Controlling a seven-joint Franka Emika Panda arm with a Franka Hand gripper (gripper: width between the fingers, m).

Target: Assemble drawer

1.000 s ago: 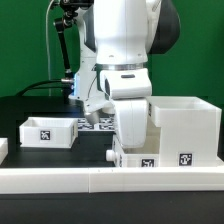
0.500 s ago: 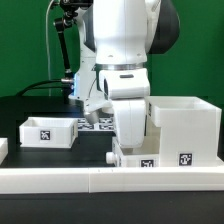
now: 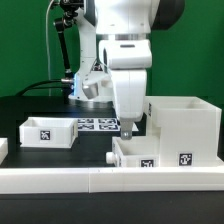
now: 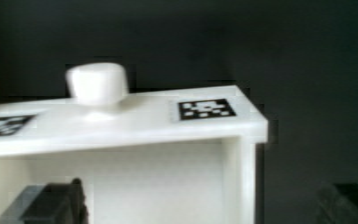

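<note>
A small white drawer box with a marker tag sits at the front, against the left side of the large white drawer housing. In the wrist view its top edge carries two tags and a white round knob. A second small white drawer box lies at the exterior view's left. My gripper hangs just above the front drawer box. In the wrist view the gripper is open and empty, and its dark fingertips stand wide to either side of the box's right wall.
The marker board lies on the black table behind the parts. A white ledge runs along the front edge. A black stand rises at the back left.
The arm has risen, so the gripper now hangs above the front drawer box instead of down at it.
</note>
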